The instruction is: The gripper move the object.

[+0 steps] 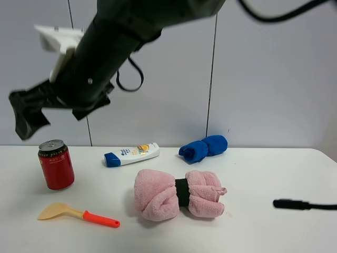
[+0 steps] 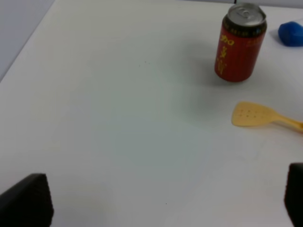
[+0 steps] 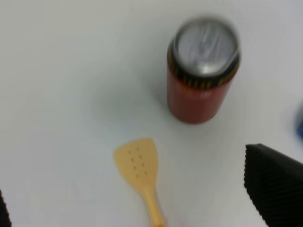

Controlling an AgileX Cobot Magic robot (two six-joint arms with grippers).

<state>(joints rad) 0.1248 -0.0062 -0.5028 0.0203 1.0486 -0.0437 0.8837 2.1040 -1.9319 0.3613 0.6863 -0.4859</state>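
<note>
- High view: the right gripper [image 1: 26, 113] hangs in the air on a dark arm that crosses over to the left side. It is blurred here, so I cannot tell its gap from this view.
- The scoop [image 1: 78, 213] lies flat on the table [image 1: 253, 232], below the gripper and a little to its right. Its orange handle points toward the pink towel [image 1: 178, 194].
- The can [image 1: 55, 164] stands upright under the gripper, near the scoop's head but apart from it. The tube [image 1: 131, 154] and blue cloth [image 1: 204, 148] lie well off to the right.
- Left wrist view: the left gripper [image 2: 161, 194] is well above bare table, its fingers [image 2: 26, 203] wide apart with nothing between them. The scoop [image 2: 258, 115] lies ahead and off to one side, and the can [image 2: 240, 42] stands just beyond it.
- Right wrist view: the right gripper [image 3: 125, 173] has its fingers [image 3: 274, 189] spread wide and holds nothing. The scoop [image 3: 137, 161] lies below, between them, untouched. Its head points past the can [image 3: 203, 71], with a gap between the two.
</note>
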